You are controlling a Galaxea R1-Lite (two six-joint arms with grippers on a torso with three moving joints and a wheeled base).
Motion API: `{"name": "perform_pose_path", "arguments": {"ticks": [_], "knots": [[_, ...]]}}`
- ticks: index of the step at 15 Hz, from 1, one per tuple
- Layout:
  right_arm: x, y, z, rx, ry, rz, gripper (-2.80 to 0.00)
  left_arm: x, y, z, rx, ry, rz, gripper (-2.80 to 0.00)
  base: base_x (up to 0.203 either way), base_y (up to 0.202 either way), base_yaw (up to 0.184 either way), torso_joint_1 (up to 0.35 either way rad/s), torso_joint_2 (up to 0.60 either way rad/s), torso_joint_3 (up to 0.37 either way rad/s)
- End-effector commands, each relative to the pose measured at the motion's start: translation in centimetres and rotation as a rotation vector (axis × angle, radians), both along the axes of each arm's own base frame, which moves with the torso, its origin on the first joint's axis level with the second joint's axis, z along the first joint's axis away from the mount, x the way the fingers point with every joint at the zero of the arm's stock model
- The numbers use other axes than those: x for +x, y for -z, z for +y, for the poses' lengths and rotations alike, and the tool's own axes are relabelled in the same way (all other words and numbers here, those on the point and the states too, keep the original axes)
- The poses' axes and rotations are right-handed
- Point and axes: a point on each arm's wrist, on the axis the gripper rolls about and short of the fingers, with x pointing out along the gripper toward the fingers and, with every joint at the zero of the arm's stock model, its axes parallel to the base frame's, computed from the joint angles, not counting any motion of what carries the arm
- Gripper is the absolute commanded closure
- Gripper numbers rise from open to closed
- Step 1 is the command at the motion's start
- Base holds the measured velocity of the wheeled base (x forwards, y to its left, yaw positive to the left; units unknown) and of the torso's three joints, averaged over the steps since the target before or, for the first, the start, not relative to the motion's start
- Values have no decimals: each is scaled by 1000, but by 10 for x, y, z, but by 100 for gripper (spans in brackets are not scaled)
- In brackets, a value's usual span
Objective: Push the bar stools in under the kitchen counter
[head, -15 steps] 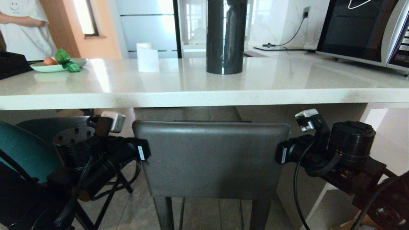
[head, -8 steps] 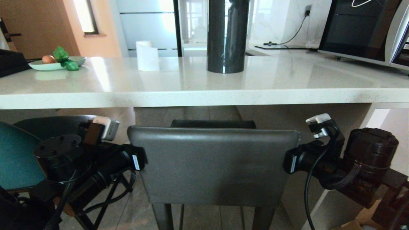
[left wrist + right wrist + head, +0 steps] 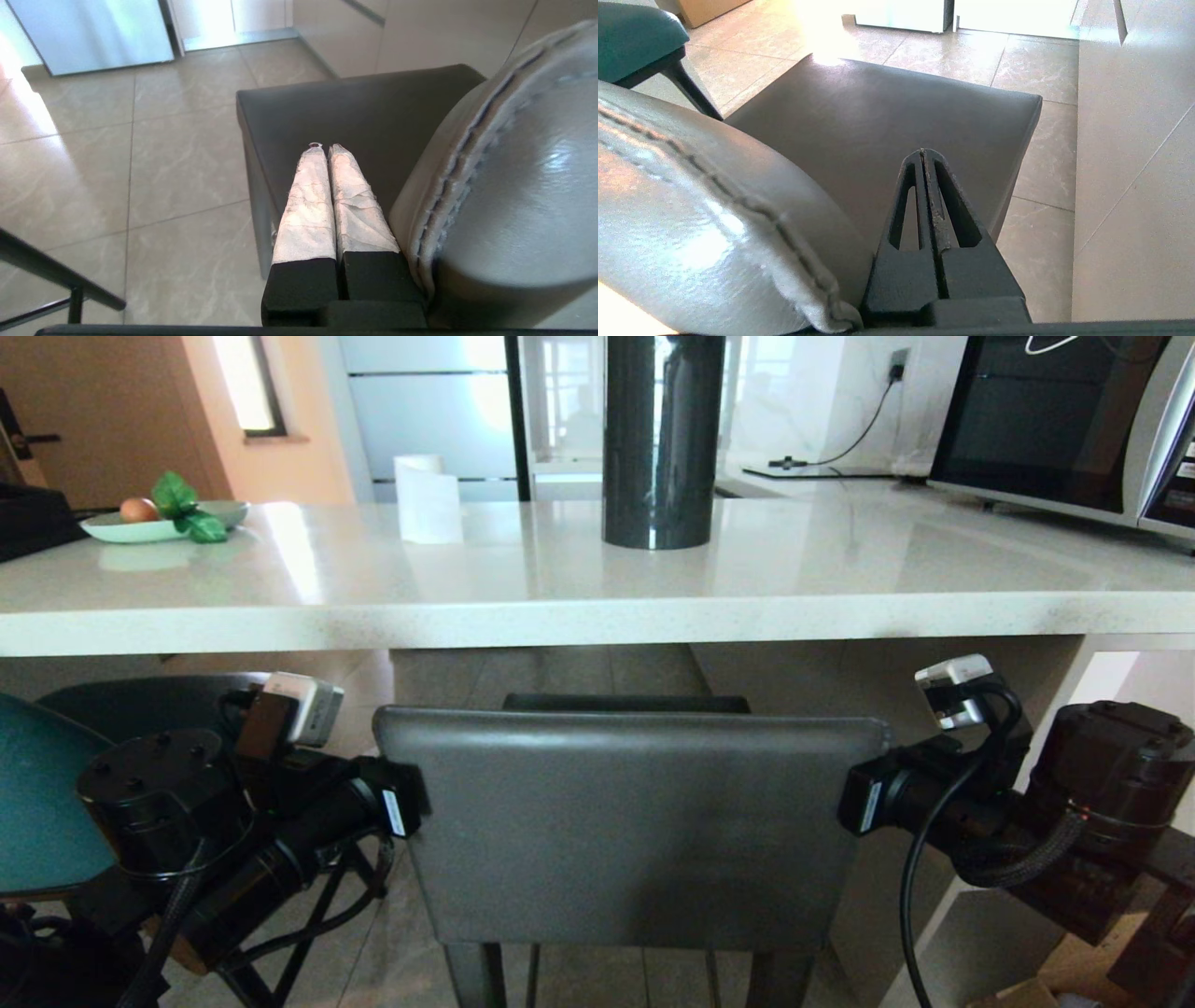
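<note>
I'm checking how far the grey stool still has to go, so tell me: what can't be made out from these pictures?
- Grey stool: its legs and footrest are cut off by the head view's lower edge.
- Seat depth under the kitchen counter: the stool's back hides most of the seat.
- Left pincer and right pincer: their tips are hidden behind the back in the head view.
- Teal stool: mostly hidden by the left arm.
</note>
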Motion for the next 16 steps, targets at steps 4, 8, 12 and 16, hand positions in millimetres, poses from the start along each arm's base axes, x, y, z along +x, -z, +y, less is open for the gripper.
{"name": "perform_pose_path", "arguments": {"ticks": [4, 8, 12, 16], "knots": [[10, -7, -44, 28, 112, -23, 0, 7, -7, 36, -14, -129, -32, 0, 0, 0, 0, 0, 0, 0], [-5, -13, -56, 40, 117, -41, 0, -6, -11, 45, -18, -137, -43, 0, 0, 0, 0, 0, 0, 0], [-42, -20, -65, 54, 115, -74, 0, -37, -24, 55, -36, -151, -100, 0, 0, 0, 0, 0, 0, 0], [-86, -46, -76, 78, 139, -158, 0, -70, -49, 64, -59, -169, -178, 0, 0, 0, 0, 0, 0, 0]]}}
